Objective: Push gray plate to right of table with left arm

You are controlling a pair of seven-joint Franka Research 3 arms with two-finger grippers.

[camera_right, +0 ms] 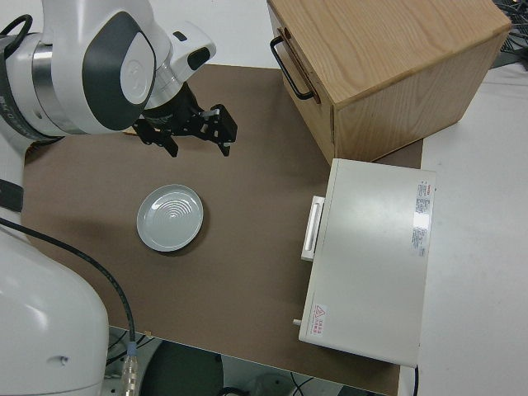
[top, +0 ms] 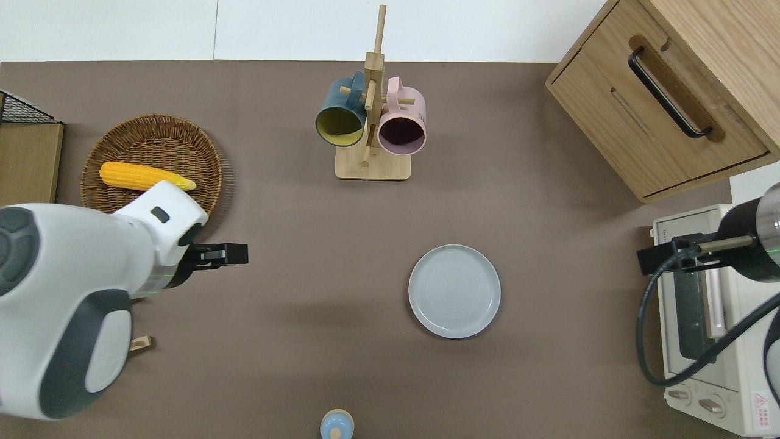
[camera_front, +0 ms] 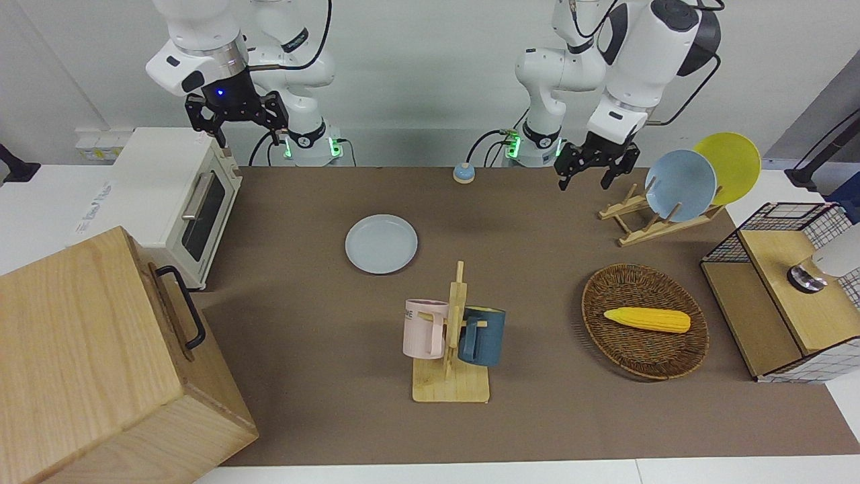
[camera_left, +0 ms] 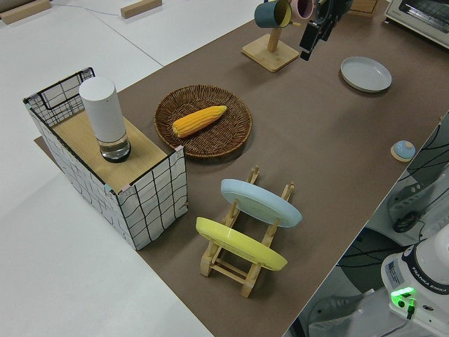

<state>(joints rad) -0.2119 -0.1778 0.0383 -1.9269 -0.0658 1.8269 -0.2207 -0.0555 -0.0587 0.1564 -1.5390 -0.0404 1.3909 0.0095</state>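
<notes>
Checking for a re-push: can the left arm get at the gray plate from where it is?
Probably yes. The left gripper hangs open over bare table, apart from the gray plate, with nothing standing between them. The mug rack stands farther from the robots.

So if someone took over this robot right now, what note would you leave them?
Left claw: open, empty, up in the air over bare table beside the wicker basket, well away from the plate.
Right claw: open, empty, arm parked.
Gray plate: flat on the table, nearer to the robots than the mug rack, a little toward the right arm's end, with bare table between it and the toaster oven.
Done: nothing is touching the plate.
Left: if it should sit closer to that end, bring the left claw down at its rim and push again.
</notes>
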